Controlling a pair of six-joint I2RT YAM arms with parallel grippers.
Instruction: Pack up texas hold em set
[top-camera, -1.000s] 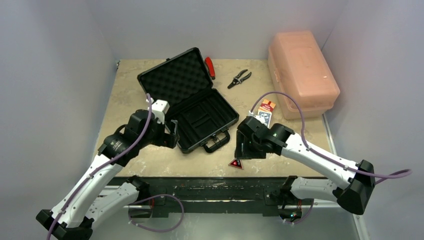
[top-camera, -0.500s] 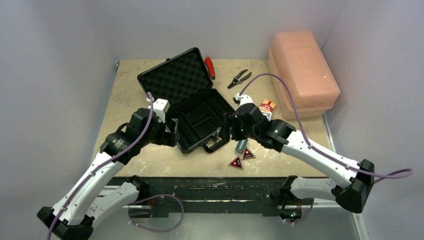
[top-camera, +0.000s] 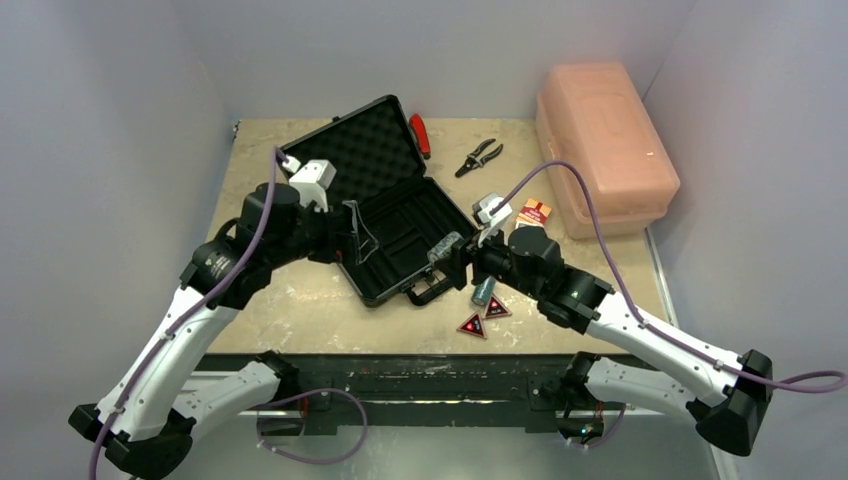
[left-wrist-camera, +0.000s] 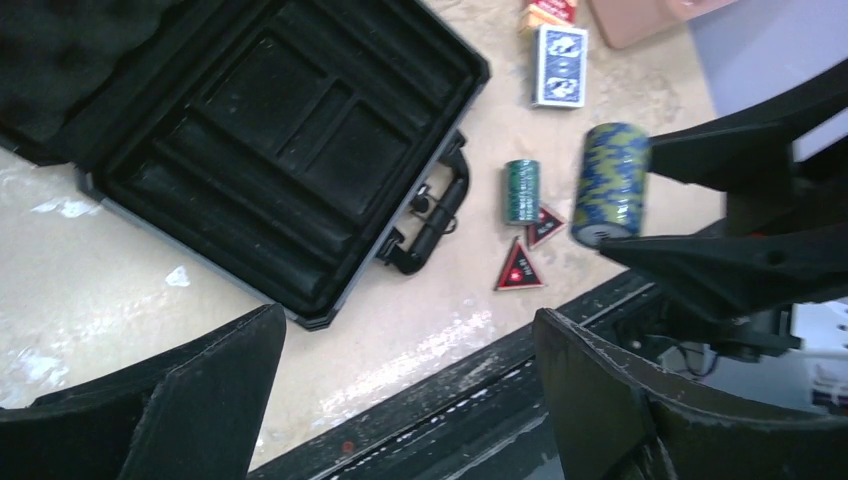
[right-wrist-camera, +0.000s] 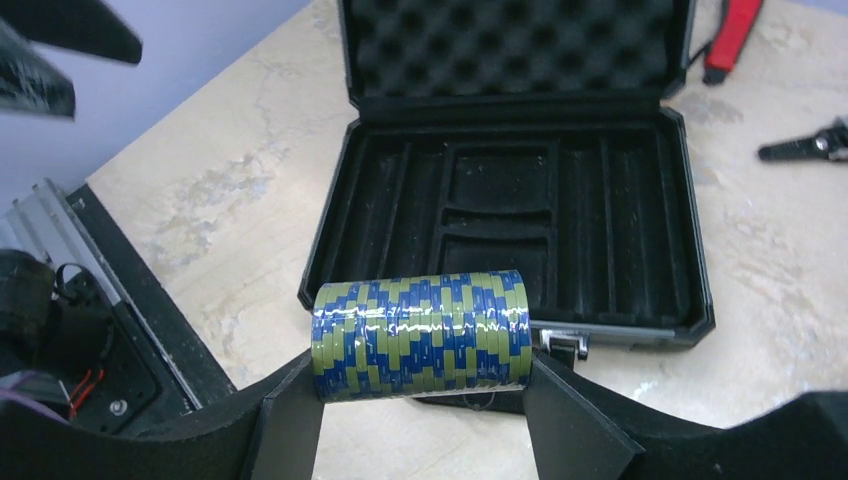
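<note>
Up swings right gripper (right-wrist-camera: 425, 392), clamped on a chip roll (right-wrist-camera: 420, 335), case (right-wrist-camera: 620, 220) slots just ahead; left gripper (left-wrist-camera: 405, 335) hangs open

The chip roll (right-wrist-camera: 420, 335) hides most of the briefcase (right-wrist-camera: 500, 190) handle in the right wrist view, while the red-handled tool (left-wrist-camera: 548, 12) and pliers (right-wrist-camera: 808, 146) run off picture edges.

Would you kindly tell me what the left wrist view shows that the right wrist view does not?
Only the left wrist view shows the blue card deck, the teal chip roll and the two red triangles. Only the right wrist view shows the red-handled tool and the pliers. Both show the open black case and the blue-and-yellow chip roll clamped in the right gripper.
</note>
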